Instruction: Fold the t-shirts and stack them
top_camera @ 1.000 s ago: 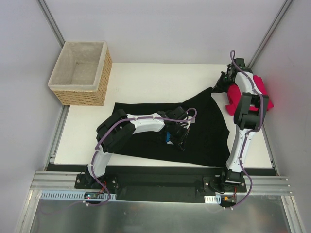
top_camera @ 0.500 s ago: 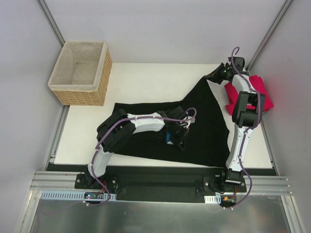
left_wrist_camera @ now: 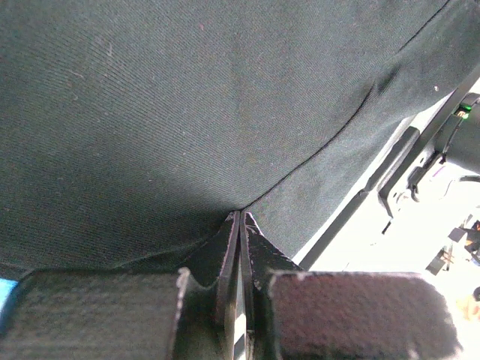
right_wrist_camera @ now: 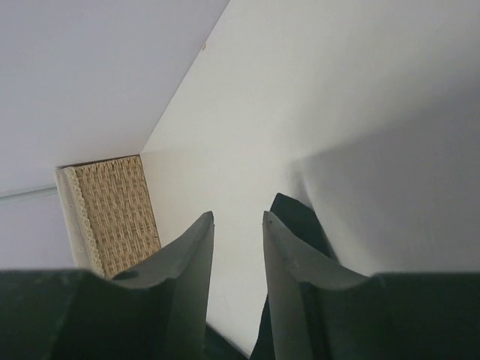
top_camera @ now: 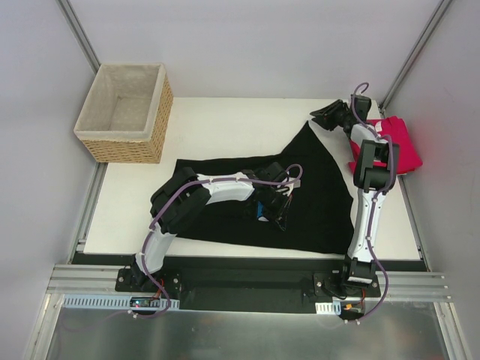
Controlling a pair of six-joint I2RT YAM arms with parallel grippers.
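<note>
The black t-shirt point(top_camera: 315, 195) lies spread on the white table point(top_camera: 225, 127), with one corner drawn out toward the far side. A bit of its blue print point(top_camera: 259, 214) shows beside my left gripper point(top_camera: 279, 217). In the left wrist view my left gripper point(left_wrist_camera: 240, 216) is shut, pinching a fold of the black cloth point(left_wrist_camera: 187, 97). My right gripper point(top_camera: 320, 116) is open just past the shirt's far corner. In the right wrist view its jaws point(right_wrist_camera: 236, 216) stand apart and empty, with the black corner point(right_wrist_camera: 296, 217) behind one finger. The pinkish-red t-shirt point(top_camera: 397, 146) lies bunched at the far right.
The wicker basket point(top_camera: 124, 112) with pale lining stands at the far left corner and also shows in the right wrist view point(right_wrist_camera: 112, 217). Grey walls close in the table on three sides. The aluminium base rail point(top_camera: 247, 281) runs along the near edge.
My right gripper pulled the black shirt's corner toward the far side, then opened and let it go. The corner now lies on the table. The left arm has hardly moved.
</note>
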